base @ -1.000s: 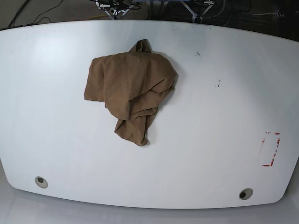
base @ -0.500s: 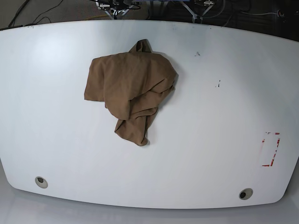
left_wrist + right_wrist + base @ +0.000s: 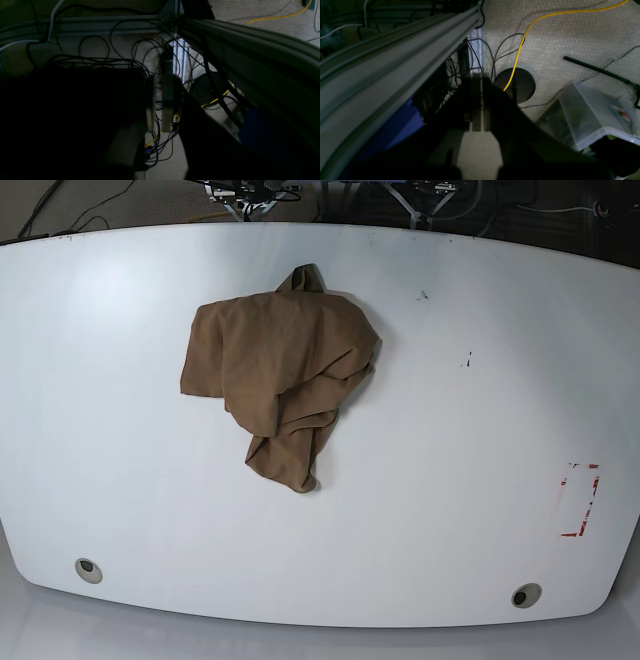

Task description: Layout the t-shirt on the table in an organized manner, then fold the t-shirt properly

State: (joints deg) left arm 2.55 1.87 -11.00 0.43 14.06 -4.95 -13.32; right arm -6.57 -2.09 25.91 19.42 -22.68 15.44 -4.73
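Floor is grey-beige woven carpet [image 3: 570, 32], brighter on the right wrist view and dim on the left wrist view. A yellow cable [image 3: 540, 18] runs across it toward a round dark base plate [image 3: 520, 82], with a thin black rod [image 3: 595, 67] lying nearby and a clear plastic storage bin [image 3: 592, 115] just beside; a grey aluminium frame rail [image 3: 395, 67] slants through both wrist views. Tangled black cables [image 3: 112, 57] sprawl over the carpet beneath the rail, and a blue object [image 3: 402, 127] sits in shadow below it, its kind unclear.
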